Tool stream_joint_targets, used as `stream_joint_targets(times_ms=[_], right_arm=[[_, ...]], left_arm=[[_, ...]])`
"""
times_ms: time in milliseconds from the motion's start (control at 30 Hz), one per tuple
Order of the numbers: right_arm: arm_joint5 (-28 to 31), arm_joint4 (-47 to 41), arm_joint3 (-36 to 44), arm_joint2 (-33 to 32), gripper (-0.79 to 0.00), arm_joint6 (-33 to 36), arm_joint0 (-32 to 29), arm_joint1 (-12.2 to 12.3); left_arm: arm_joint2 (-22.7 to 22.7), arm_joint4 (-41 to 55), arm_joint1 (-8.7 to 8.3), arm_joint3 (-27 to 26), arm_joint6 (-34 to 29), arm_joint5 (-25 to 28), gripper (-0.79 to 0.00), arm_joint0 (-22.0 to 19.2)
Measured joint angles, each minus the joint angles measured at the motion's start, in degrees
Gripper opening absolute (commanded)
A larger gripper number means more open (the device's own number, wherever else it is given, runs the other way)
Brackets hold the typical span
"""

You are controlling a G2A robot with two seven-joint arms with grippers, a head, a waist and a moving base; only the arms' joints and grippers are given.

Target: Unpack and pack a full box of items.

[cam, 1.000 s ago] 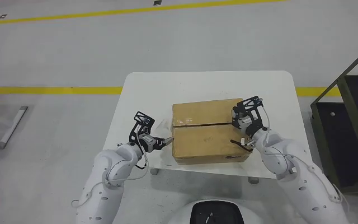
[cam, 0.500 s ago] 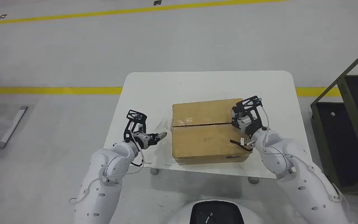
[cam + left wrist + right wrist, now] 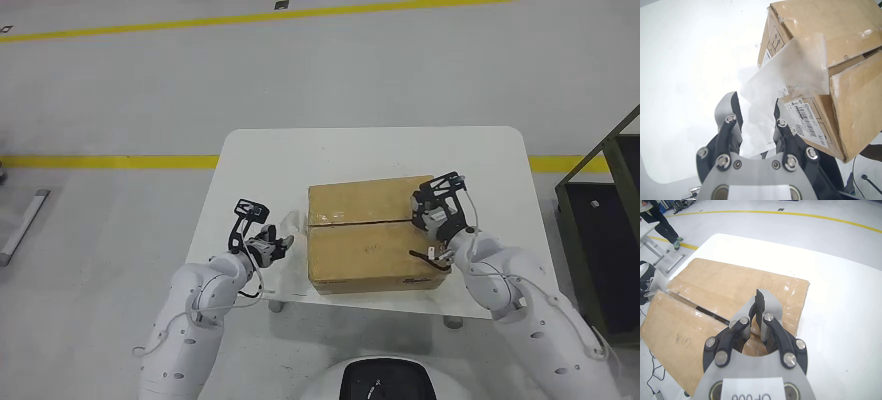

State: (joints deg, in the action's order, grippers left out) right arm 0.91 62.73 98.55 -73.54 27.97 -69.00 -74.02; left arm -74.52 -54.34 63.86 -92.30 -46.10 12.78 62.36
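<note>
- The brown cardboard box [image 3: 370,235] sits just ahead of the left gripper [image 3: 755,103], whose spread fingers flank a peeled clear tape strip [image 3: 791,75].
- Unpinched, the tape could re-stick or tear.
- The right gripper [image 3: 759,300], fingers pressed together over the lid, might let the box skid across the white table [image 3: 480,160].

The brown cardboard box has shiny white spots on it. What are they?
Right wrist view: light glinting off the clear packing tape on the brown cardboard box. Left wrist view: the same glare on the tape near the box's corner, and the white table glows very bright.
</note>
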Motion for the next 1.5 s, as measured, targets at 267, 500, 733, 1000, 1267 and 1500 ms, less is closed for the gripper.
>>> stream_joint_targets(times_ms=[267, 500, 733, 1000, 1267, 1500], right_arm=[[-0.12, 0.06, -0.12, 0.22, -0.785, 0.01, 0.24, -0.05], [-0.02, 0.0, -0.37, 0.03, -0.785, -0.13, 0.41, -0.04], [0.18, 0.09, -0.55, -0.13, -0.785, -0.12, 0.42, -0.01], [0.29, 0.11, -0.98, 0.27, -0.785, 0.01, 0.8, -0.07], [0.16, 0.36, -1.18, 0.49, -0.785, 0.21, 0.99, -0.1], [-0.07, 0.72, -1.65, 1.65, -0.785, 0.34, 1.27, -0.27]], left_arm=[[1.25, 0.22, 0.21, 1.15, 1.27, -0.38, -0.785, -0.79], [2.22, -0.39, 0.32, 1.88, 2.51, 0.35, -0.225, -1.39], [2.79, -15.07, -0.63, 0.82, 6.42, 4.39, 0.0, -1.14], [5.82, -32.64, -1.25, 1.66, 19.72, 8.39, 0.0, 1.26], [7.4, -31.3, -0.53, 3.36, 29.11, 7.45, 0.0, 1.11], [8.26, -25.4, 0.43, 6.68, 32.2, 5.32, 0.0, 0.1]])
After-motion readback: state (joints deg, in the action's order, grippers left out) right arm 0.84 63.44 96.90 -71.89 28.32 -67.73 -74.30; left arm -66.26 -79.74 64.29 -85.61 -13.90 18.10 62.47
